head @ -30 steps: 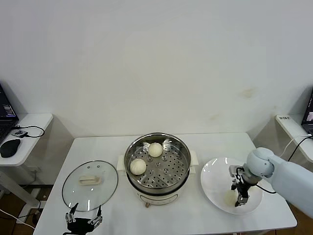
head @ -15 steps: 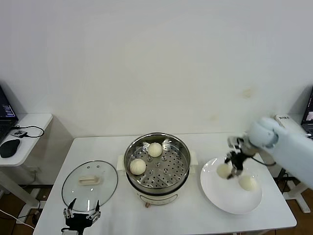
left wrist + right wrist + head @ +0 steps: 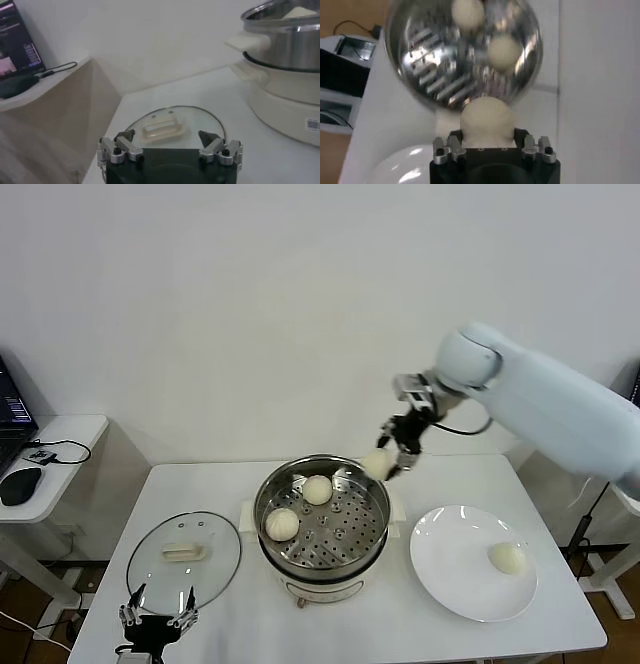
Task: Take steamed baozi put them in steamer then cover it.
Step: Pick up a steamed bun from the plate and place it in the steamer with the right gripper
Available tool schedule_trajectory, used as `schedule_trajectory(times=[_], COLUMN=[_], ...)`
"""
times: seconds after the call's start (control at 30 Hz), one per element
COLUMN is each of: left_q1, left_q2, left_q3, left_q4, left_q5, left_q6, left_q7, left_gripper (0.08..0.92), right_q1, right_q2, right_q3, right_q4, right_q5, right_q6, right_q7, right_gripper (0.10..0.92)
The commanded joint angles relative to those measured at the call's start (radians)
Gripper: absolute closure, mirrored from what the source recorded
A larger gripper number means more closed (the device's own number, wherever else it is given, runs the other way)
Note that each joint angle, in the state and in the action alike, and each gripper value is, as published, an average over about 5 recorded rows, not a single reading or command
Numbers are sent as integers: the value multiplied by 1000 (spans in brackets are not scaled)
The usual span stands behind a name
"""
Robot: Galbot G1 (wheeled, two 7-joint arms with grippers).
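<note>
A white table [image 3: 330,624] is seen from above against a pale wall. At its centre stands a round, shiny stainless-steel steamer [image 3: 321,524] on a cream-white base, its perforated tray exposed. Two smooth, cream-white steamed baozi are resting on the tray: one [image 3: 317,490] towards the back, one [image 3: 282,524] nearer the left rim.

The right gripper [image 3: 392,456] is held in the air above the steamer's back right rim, and a third cream-white baozi [image 3: 377,465] is pinched between its dark fingers. In the right wrist view this bun [image 3: 486,121] is seen pressed between the fingers, with the steamer's tray [image 3: 465,50] below it; the tray is blurred there, so the bun's exact place over the rim cannot be judged.

To the right of the steamer a flat, round white plate [image 3: 450,574] is set, and a fourth baozi [image 3: 507,558] lies on its right half.

To the left of the steamer a round, clear glass cover [image 3: 184,562] with a metal rim and a flat cream-white handle is laid on the table. The left gripper [image 3: 157,625] is parked just in front of the cover, its fingers spread wide and nothing held.
</note>
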Motion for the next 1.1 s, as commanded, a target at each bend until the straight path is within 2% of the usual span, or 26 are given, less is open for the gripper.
schedule_trajectory(times=[0.03,0.2,0.7,1.1], left_q1=[-1,5,12,10], left_q2=[-1,-8,-16,-19], left_q3=[-2,-2,-7,-5], left_q4=[-2,-4,-14,-11], left_q5=[1,1,1,0], left_q6=[-2,-6,-9,-10], left_q7=[-3,-9,-15,-15], left_gripper=[177,177,177,177], right_q1=[90,75,39,20], right_q2=[216,235,209,171], right_q3=[-77,-131,-268,-331], right_q4=[-73,-2,235,341], right_q5=[46,-46,-330,-344], right_q6=[236,354,491,494], right_q7=[-15,3,78,94], right_gripper=[406,406,402,397])
